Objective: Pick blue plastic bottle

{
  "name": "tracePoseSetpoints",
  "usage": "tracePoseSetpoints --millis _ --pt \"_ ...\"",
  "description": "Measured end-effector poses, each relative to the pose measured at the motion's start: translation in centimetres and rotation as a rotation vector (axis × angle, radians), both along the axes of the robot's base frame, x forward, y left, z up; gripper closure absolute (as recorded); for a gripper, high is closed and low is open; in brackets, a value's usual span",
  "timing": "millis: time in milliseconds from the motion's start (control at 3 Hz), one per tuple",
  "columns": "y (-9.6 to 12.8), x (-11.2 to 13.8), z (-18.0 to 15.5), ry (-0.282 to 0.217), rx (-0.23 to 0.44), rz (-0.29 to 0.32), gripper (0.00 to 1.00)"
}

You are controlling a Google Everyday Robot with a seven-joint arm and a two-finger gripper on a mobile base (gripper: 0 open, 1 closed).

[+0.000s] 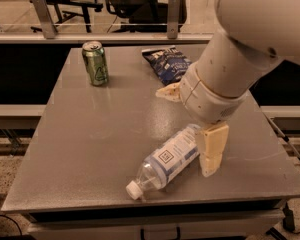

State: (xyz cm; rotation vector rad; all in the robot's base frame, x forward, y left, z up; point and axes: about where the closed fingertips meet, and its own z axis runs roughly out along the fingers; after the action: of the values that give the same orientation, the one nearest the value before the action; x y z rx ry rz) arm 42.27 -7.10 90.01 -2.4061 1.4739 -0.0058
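The blue plastic bottle [166, 158] lies on its side on the grey table [90, 149], near the front edge. It is clear with a pale label, and its white cap [133, 189] points front-left. My gripper [184, 133] is open and hangs over the bottle's far end. One cream finger [211, 150] stands just right of the bottle's base, and the other [168, 91] sits behind and above it. The large white arm hides the table's back right corner.
A green drink can [95, 63] stands at the back left of the table. A dark blue chip bag [166, 64] lies at the back centre, partly behind the arm. Railings and chairs stand beyond the table.
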Motion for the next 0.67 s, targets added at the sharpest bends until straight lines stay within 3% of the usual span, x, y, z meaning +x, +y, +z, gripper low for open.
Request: tracePoseSetpoints --millis 667 --pt "1.0 -1.5 -3.4 0.03 -0.103 0.139 0.0"
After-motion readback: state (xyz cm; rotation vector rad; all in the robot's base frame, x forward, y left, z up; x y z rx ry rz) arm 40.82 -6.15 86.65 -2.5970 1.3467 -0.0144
